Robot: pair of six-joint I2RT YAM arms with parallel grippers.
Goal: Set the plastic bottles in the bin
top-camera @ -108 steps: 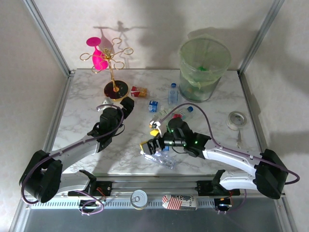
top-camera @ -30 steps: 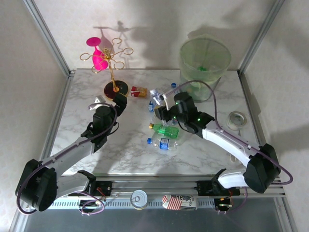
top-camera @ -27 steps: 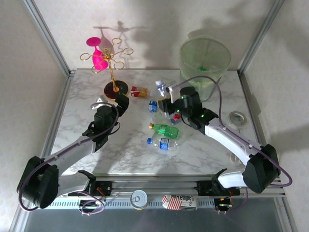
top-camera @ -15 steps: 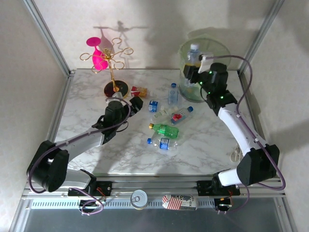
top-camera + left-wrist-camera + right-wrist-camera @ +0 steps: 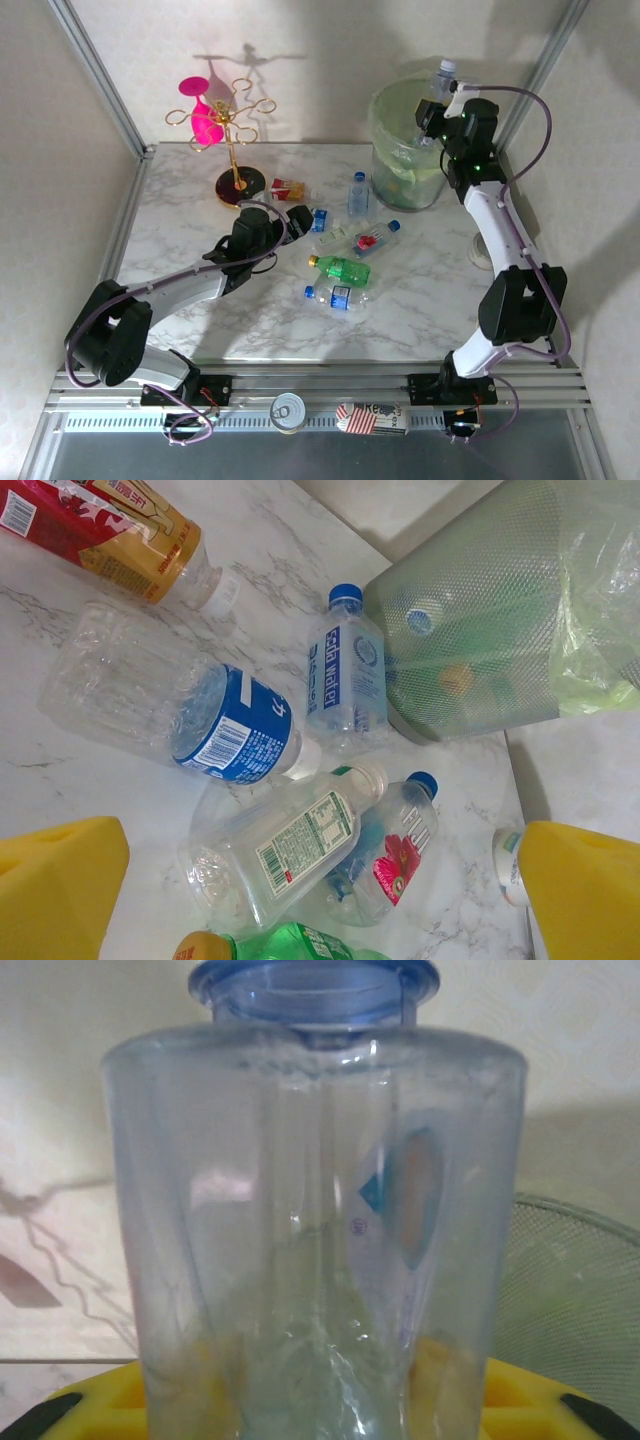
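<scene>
Now the right gripper, clamped on a bottle above the bin at its far rim, should centre before releasing.

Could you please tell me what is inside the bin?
Through the mesh wall of the bin show a blue cap, something orange and green shapes; mesh and liner blur exactly what they are.

Bright, even light from the near side — the stand and bin throw soft grey shadows up the back wall, upper frame. Right wrist view is soft: the clear bottle looms hazy, pale glints on it.
</scene>
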